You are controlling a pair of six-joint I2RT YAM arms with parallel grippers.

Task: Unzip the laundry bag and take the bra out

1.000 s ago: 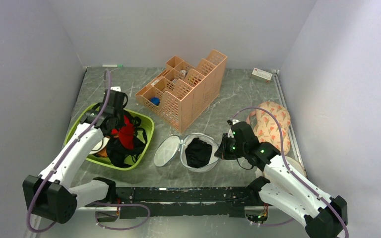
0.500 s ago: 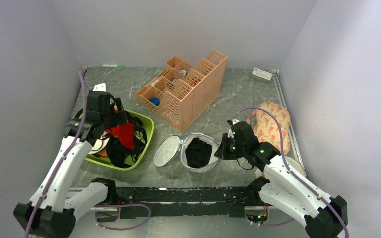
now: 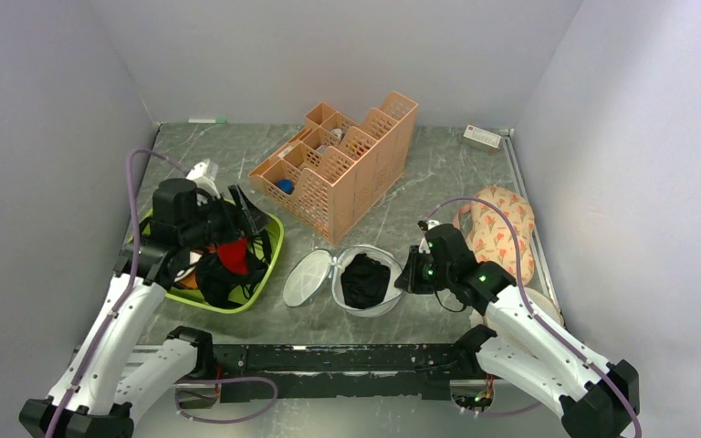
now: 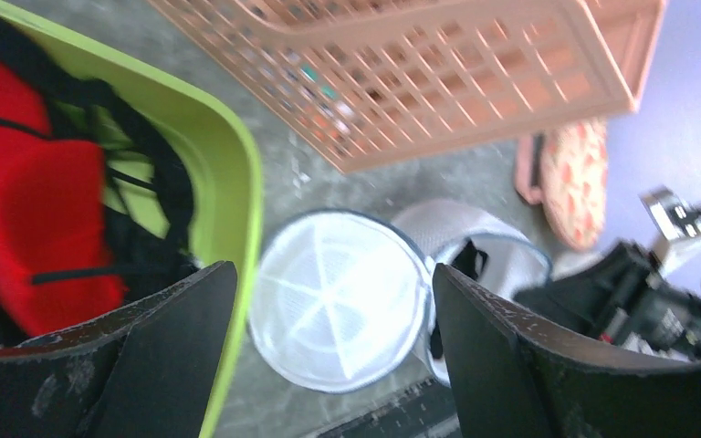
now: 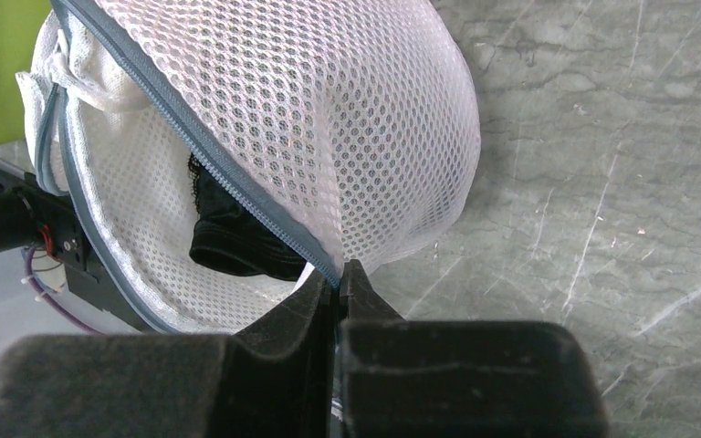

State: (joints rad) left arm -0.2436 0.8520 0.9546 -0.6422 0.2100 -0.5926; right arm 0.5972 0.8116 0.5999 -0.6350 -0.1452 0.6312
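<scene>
Laundry bag (image 5: pixel 356 119) unzipped, right gripper (image 5: pixel 338 274) jaws clamped on its zip edge; bra (image 3: pixel 231 255) in green tray (image 3: pixel 270 251) under left gripper (image 4: pixel 329 274), jaws apart: seemingly incomplete.

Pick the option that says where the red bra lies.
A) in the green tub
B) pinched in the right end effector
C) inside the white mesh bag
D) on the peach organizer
A: the bra lies in the green tub among black straps, while the open bag holds only a dark cloth.
</scene>
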